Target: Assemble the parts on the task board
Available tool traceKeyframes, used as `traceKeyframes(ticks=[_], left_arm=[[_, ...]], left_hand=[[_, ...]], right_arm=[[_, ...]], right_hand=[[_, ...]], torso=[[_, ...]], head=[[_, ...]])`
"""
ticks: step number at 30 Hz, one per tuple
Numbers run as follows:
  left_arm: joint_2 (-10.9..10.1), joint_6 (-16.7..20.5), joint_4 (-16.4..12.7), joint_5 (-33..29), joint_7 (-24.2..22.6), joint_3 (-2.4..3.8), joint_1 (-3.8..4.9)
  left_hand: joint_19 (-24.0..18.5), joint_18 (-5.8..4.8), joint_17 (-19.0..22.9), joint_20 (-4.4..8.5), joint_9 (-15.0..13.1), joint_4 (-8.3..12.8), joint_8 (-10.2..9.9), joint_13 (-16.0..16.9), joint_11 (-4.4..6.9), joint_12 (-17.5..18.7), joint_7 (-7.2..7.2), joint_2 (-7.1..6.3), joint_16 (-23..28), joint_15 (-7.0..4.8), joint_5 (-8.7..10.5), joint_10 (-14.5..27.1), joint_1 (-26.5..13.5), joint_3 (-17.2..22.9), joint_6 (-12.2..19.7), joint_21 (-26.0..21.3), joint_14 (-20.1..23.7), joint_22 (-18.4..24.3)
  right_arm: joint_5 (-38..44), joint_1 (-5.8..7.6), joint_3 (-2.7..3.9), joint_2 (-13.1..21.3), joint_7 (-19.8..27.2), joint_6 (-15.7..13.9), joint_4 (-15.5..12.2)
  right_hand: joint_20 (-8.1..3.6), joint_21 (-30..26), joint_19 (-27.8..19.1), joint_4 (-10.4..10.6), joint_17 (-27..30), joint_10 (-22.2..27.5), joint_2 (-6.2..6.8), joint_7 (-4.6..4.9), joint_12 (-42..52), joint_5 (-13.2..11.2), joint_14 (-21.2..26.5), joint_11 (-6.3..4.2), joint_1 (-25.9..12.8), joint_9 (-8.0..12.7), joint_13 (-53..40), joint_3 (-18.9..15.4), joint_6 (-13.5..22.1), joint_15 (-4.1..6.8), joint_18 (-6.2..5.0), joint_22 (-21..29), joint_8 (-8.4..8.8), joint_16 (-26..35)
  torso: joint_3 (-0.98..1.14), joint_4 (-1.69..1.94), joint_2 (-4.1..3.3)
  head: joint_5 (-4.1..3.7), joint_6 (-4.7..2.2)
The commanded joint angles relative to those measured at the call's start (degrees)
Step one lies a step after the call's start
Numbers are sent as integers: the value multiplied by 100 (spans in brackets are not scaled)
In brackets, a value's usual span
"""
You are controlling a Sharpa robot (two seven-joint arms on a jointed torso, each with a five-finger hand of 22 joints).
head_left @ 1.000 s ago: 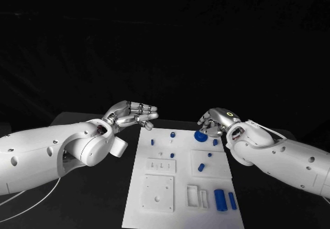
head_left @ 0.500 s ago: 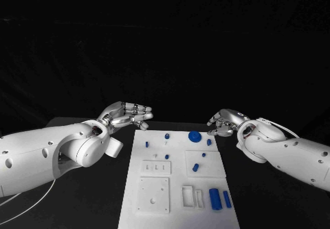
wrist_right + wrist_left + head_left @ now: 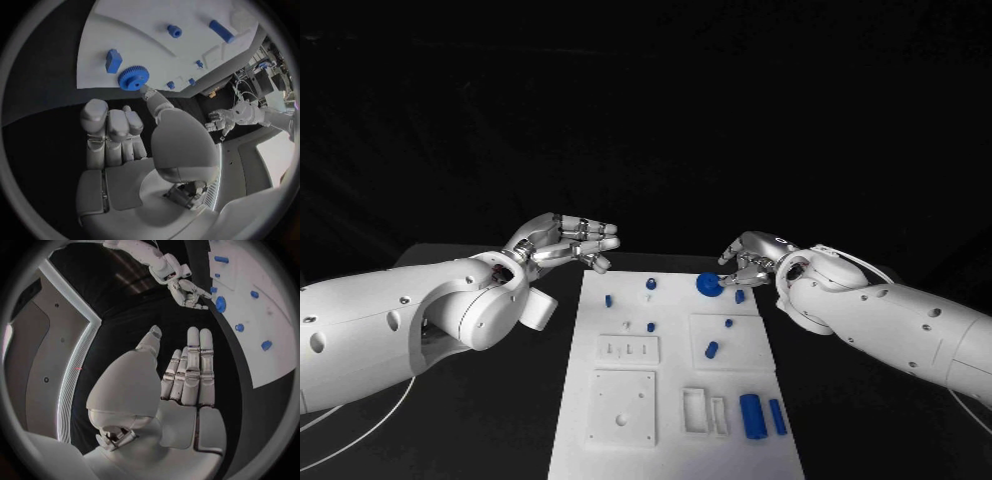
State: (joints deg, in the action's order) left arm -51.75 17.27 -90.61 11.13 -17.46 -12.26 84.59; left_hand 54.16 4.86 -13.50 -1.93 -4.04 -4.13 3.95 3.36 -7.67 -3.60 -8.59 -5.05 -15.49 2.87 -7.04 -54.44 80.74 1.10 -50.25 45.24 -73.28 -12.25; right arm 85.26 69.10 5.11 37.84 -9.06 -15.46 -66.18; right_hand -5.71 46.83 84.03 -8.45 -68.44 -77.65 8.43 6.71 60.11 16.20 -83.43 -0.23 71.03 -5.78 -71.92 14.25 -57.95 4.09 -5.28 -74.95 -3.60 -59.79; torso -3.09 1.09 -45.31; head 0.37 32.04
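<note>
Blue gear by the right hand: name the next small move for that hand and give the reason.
Probably close the right hand on the blue gear. The thumb tip already sits at the gear's toothed rim, the other fingers are curled back short of it, and nothing is held yet. The gear lies at the far edge of the task board, so a pinch comes before any lift.

White task board, blue parts, blue gear, black table
</note>
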Motion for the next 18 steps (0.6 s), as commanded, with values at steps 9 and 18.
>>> traceKeyframes(ticks=[9, 18], left_arm=[[24, -99, -22, -27, -38, 1, 5], [20, -99, -25, -24, -36, 0, 5]], left_hand=[[-33, 59, 10, -9, 6, 55, -34, 8, 8, 11, -2, 30, 27, 25, 11, -7, -16, -16, 9, 33, 25, 11], [-33, 59, 10, -9, 6, 55, -34, 8, 8, 11, -2, 30, 27, 25, 11, -7, -16, -16, 9, 33, 25, 11]], right_arm=[[200, -72, -16, -244, 32, 407, 275], [304, -125, -21, -351, -6, 333, 397]], right_hand=[[40, 235, 340, 57, -96, -139, -15, -46, 258, 44, -64, 0, 36, 32, -237, 9, -64, -2, 33, -602, -2, -153], [42, 304, 340, 70, -112, -150, -25, -42, 281, 15, -64, 3, 46, 43, -272, 32, -62, -3, 32, -611, -2, -184]], torso=[[19, 11, -26], [22, 17, -24]], head=[[9, 18], [25, 28]])
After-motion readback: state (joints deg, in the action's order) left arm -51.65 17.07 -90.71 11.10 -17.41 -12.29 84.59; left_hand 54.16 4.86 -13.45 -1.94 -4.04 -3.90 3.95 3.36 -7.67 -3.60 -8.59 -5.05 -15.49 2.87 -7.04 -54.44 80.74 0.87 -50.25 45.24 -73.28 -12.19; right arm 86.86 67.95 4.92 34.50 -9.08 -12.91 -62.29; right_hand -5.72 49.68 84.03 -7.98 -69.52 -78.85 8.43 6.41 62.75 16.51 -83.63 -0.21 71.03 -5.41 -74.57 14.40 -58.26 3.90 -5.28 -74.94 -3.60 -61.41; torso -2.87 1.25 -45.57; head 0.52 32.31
